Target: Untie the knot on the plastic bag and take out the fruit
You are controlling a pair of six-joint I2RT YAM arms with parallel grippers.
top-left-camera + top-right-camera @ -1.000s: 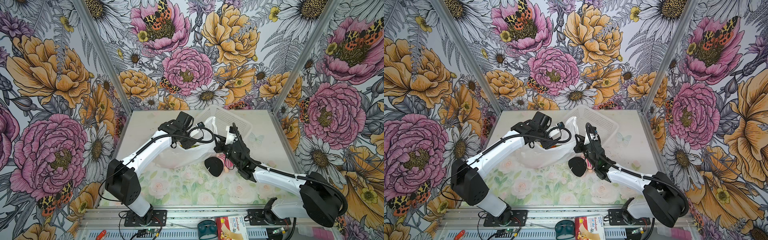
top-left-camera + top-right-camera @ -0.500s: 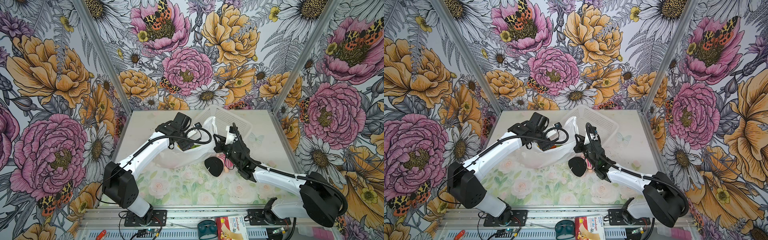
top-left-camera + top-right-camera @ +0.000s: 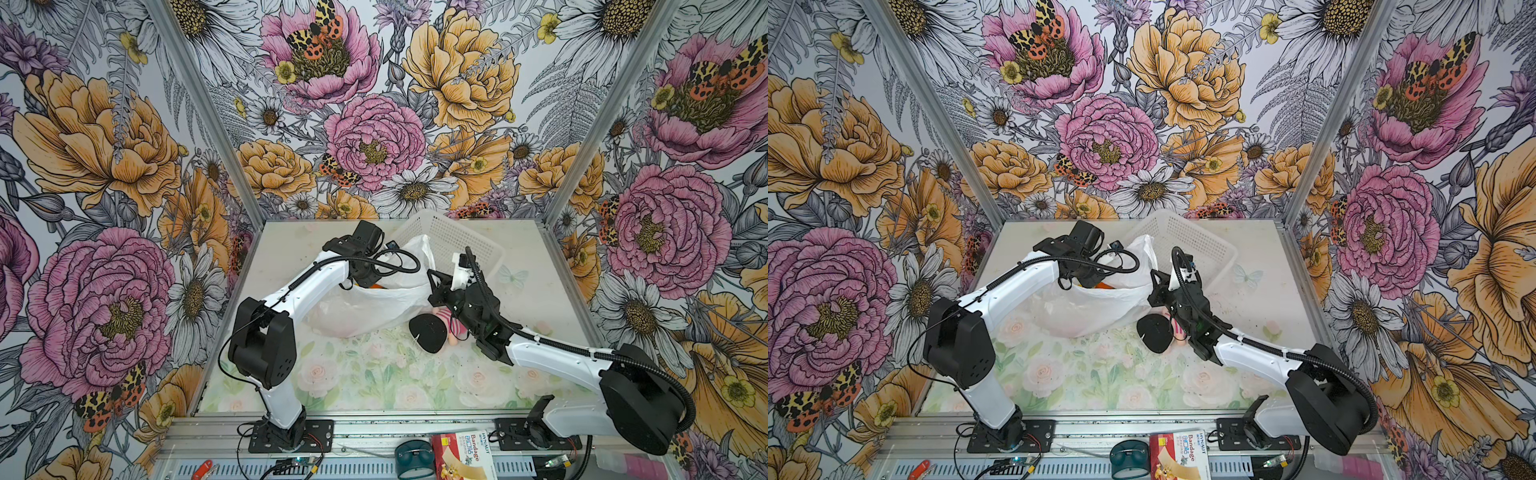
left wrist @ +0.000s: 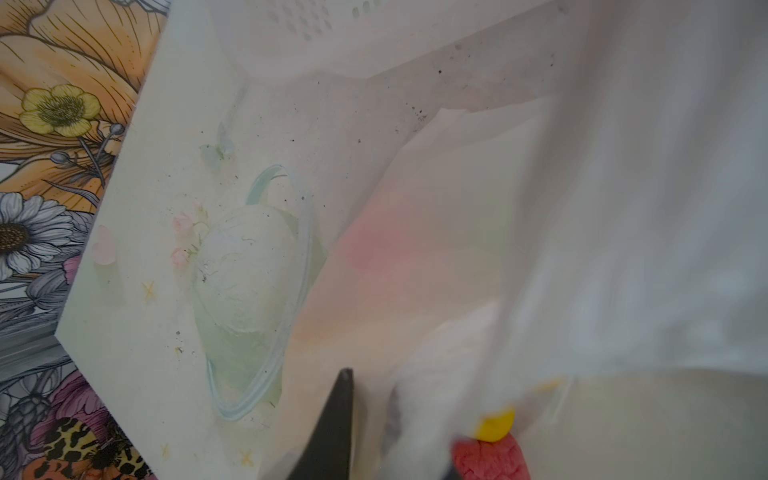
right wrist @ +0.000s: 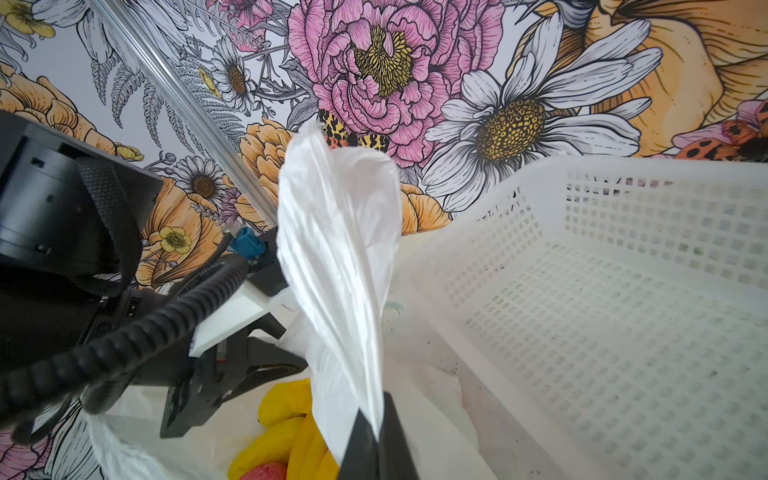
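The right hand [image 5: 376, 409] is clamped narrow on a handle of the thin, crinkly, translucent white plastic bag [image 5: 336, 249]. The pinched strip stands upright from the fingers and ends in a folded tip.

The left hand [image 3: 365, 278] reaches down into the bag's open mouth with its jaws drawn together. Blurred film covers them in the left wrist view, so I cannot tell whether plastic or fruit lies between them. Close by it lies the glossy toy fruit: yellow oblong pieces [image 5: 282, 415], a pink-red one [image 4: 488, 457] and an orange one [image 3: 376, 286].

The bag lies mid-worktop. In both top views its long axis runs left to right, with the mouth turned up and towards the back wall.

A white perforated plastic basket [image 3: 453, 241] sits just behind the raised handle at the back right. A pink-striped doll with black hair [image 3: 430, 332] lies just beside the bag's right end, under the right arm.

Bare floral worktop [image 3: 374, 374] runs from the bag to the front edge, and a narrower strip runs along the left wall.
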